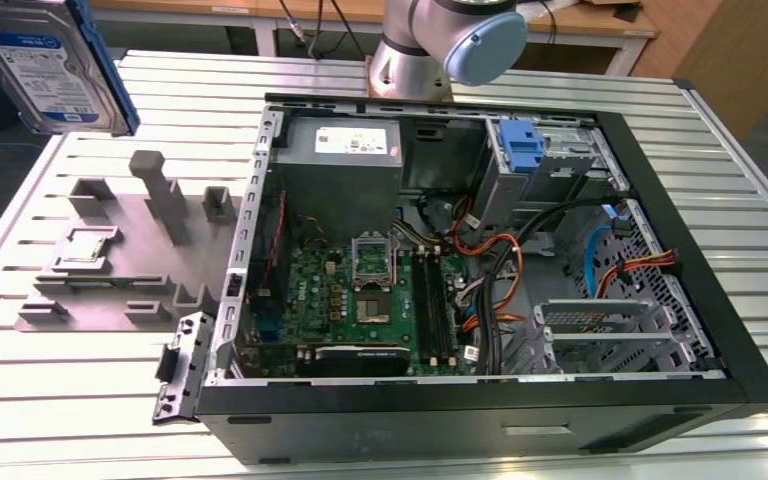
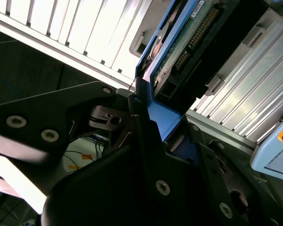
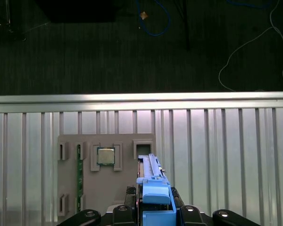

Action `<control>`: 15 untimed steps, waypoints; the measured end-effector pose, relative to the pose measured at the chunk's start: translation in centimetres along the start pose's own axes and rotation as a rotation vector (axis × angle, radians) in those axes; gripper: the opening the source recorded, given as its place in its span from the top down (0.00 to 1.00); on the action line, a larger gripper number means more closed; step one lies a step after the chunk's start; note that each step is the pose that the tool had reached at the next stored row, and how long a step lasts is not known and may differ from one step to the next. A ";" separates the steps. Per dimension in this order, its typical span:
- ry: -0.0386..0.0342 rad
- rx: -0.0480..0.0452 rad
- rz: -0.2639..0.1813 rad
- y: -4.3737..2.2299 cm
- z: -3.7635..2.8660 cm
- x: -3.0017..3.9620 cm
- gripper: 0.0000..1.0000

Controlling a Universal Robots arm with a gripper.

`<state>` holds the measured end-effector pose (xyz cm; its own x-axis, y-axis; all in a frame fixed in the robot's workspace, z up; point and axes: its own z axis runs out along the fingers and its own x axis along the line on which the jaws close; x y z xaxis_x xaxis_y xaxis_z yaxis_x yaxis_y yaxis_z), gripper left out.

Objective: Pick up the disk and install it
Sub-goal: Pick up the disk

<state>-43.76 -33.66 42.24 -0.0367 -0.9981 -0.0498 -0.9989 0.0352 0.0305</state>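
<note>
The disk (image 1: 51,65), a silver hard drive with a white-and-blue label in a blue plastic carrier, hangs in the air at the exterior view's upper left, above the table's far corner. In the first wrist view its blue carrier edge (image 3: 155,197) points down over the grey holder's empty slot (image 3: 144,149). The second wrist view shows the disk's green circuit board (image 2: 188,42). My gripper (image 3: 155,214) is shut on the disk, with black fingers (image 2: 146,141) clamping the carrier on both sides.
An open black computer case (image 1: 704,250) lies on the slatted metal table (image 1: 91,400), with a blue bracket (image 1: 524,150) in its drive bay. The grey holder (image 1: 131,250) beside it carries a processor chip (image 3: 105,156) and a green memory stick (image 3: 79,165). The arm's base (image 1: 418,50) stands behind the case.
</note>
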 end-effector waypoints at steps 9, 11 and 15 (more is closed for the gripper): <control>0.0000 0.0000 0.000 0.00 -0.18 -0.01 0.63; 0.0000 -0.0001 0.000 0.01 -0.23 -0.01 0.63; 0.0000 0.0000 0.000 0.01 -0.32 -0.02 0.63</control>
<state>-43.76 -33.66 42.55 -0.0367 -0.9981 -0.0498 -0.9989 0.0352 0.0306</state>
